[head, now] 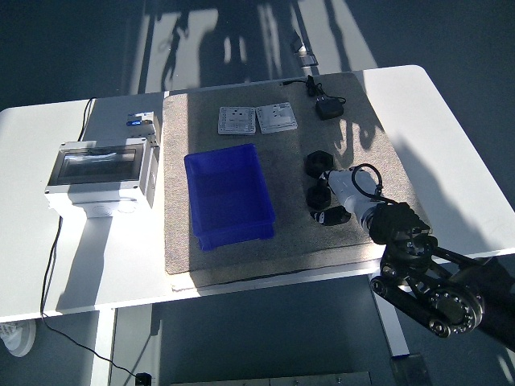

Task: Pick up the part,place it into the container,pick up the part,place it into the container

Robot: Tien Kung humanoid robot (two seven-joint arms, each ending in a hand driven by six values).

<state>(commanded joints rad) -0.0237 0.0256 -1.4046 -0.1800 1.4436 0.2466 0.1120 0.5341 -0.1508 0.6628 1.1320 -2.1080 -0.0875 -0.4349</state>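
1. The right hand (342,193) reaches in from the lower right and hangs over the nearer black part (317,196), which sits on the mat (282,241) to the right of the blue bin (229,195); the second black part (319,163) lies just beyond it, also right of the bin; the bin looks empty.
2. Whether the white fingers (344,183) are closed on the nearer part or only hovering above it I cannot tell; the hand covers the contact; I would judge the grasp as not yet secured.
3. Risk: the two parts lie close together, so fingers closing on one could knock the other farther from the bin or pinch both at once.
4. Risk: a shallow hold on a chunky, faceted part could let it twist and drop on the mat short of the bin.
5. Risk: the nearer black part (332,215) lies right of the bin just under the hand; the fingers could sweep it off the mat.
6. Risk: carrying low toward the bin could strike its right wall and shove it into the grey box (100,171) on its left.
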